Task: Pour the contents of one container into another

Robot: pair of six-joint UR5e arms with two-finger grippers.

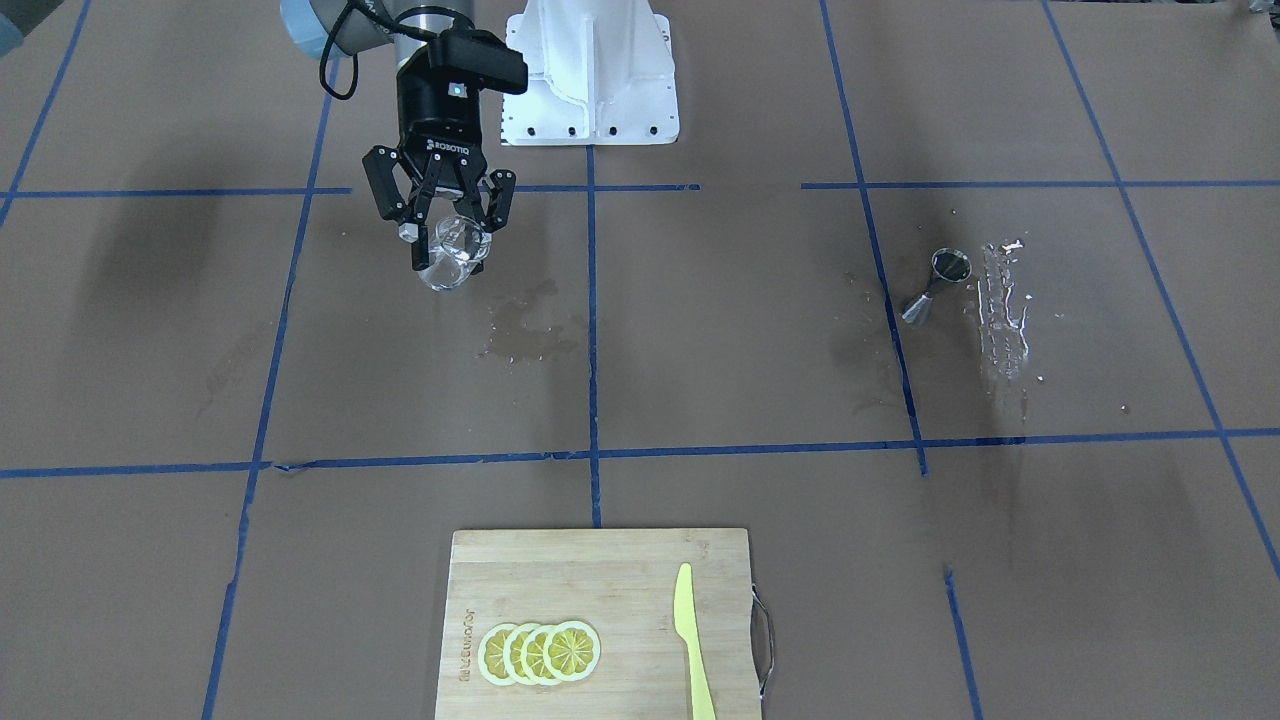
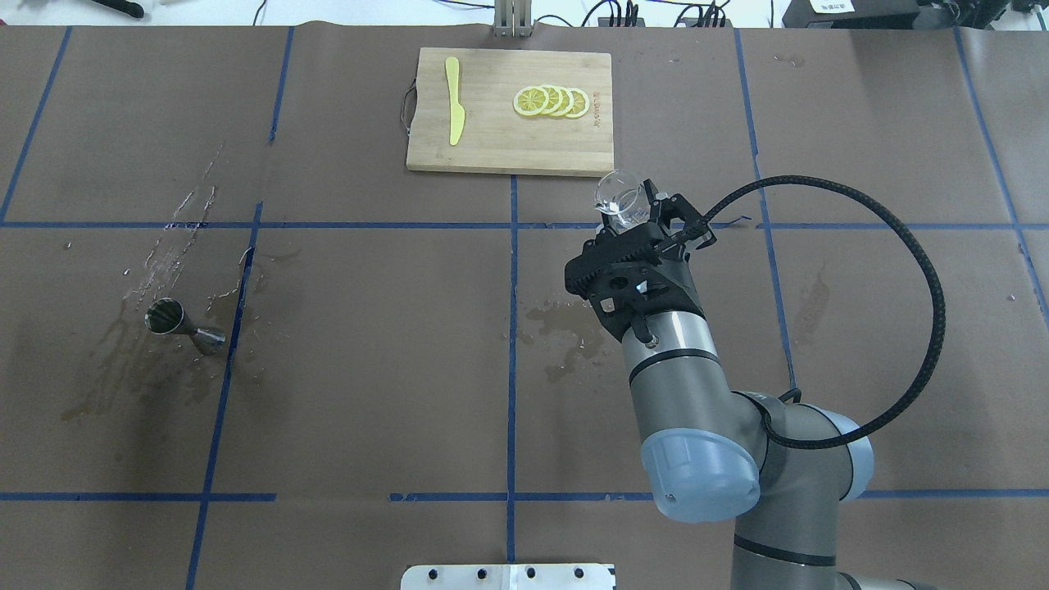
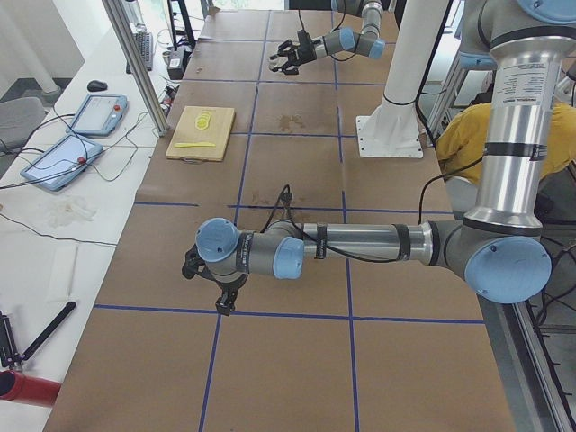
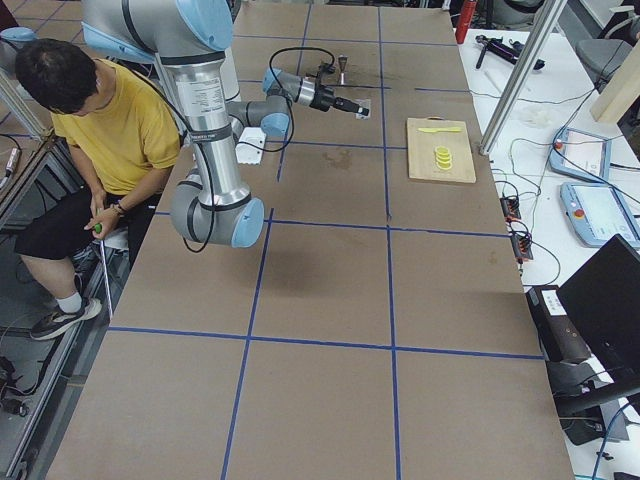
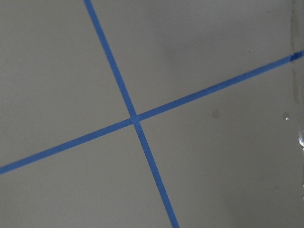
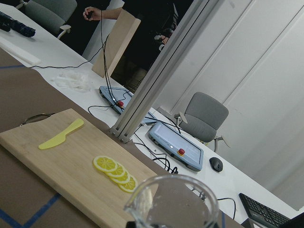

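Right gripper (image 1: 450, 238) clamps the clear tumbler (image 1: 449, 258) by its wall and holds it above the table (image 1: 700, 350), on the robot's right. The steel jigger (image 1: 934, 286) stands upright on the robot's left, well apart, with wet patches on the paper beside it. Left gripper (image 3: 223, 292) shows only in the left side view, low over the table; it is wide open. Judged stage: pickup done; the carry to the jigger and the pour remain. "ROBOTIQ" reads on the right gripper's body; the cutting board's (image 1: 620, 590) engraved mark is illegible.
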